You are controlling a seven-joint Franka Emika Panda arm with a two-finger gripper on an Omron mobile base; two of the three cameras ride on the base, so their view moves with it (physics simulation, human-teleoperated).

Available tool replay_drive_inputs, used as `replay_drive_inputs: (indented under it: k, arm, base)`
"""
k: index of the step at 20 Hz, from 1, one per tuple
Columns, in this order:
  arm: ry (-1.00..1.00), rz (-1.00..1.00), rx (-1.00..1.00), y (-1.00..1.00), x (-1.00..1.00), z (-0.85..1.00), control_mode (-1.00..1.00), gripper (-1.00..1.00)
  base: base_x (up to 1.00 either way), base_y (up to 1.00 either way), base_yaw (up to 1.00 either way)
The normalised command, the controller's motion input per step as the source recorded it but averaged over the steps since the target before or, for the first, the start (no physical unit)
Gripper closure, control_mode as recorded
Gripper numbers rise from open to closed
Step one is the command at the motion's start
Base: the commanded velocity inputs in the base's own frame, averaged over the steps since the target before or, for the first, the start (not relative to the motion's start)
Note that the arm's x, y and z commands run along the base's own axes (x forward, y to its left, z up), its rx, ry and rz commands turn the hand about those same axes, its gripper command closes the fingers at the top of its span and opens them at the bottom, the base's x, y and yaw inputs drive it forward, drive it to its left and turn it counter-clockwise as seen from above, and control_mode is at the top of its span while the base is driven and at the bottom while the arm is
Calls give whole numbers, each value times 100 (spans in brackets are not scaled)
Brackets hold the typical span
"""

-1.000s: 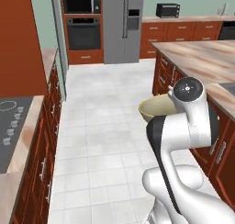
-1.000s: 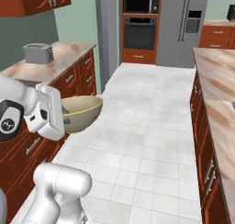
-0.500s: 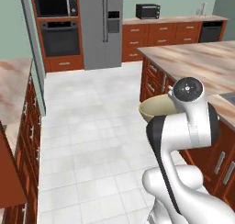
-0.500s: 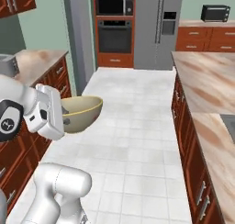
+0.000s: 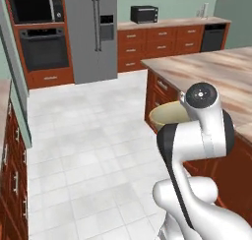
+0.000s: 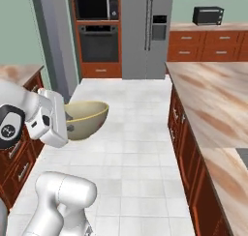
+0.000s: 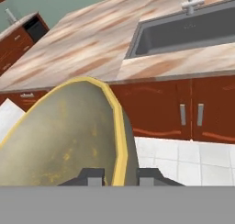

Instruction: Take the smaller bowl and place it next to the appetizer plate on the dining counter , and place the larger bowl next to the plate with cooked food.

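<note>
1. Carried item: the larger bowl is off any surface and rides in front of the arm, above the tiled floor. It shows as a cream body with a pale olive inside in the right base view and as a rim edge beside the arm in the left base view.
2. Grip state: in the hand view the gripper has its jaws partly open, one finger on each side of the yellow rim of the larger bowl. They pinch the bowl wall.
3. Position relative to goal: the dining worktop, with its veined pink-beige top, lies just beside the arm on its right. The hand view faces a worktop of the same stone with a sink set into it.
4. Progress, as a judgement: the larger bowl is picked up and in transit. Its placement next to the plate with cooked food is not yet done.
5. Not determinable: the smaller bowl and both plates cannot be checked here, so whether the first placement is complete cannot be told.
6. Obstructions: the arm covers most of the bowl in the left base view. The finger tips are cut off at the bottom of the hand view, so the exact contact faces are hard to make out.
</note>
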Motion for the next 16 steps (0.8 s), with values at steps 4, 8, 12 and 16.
replay_drive_inputs:
  k: [4,8,12,16]
  arm:
    - [0,0,0,0,0,0,100,100]
    - [0,0,0,0,0,0,100,100]
    - [0,0,0,0,0,0,100,100]
    - [0,0,0,0,0,0,100,100]
  base:
    - [100,4,-33]
    - [81,23,-47]
    - [53,47,-51]
    - [54,93,-43]
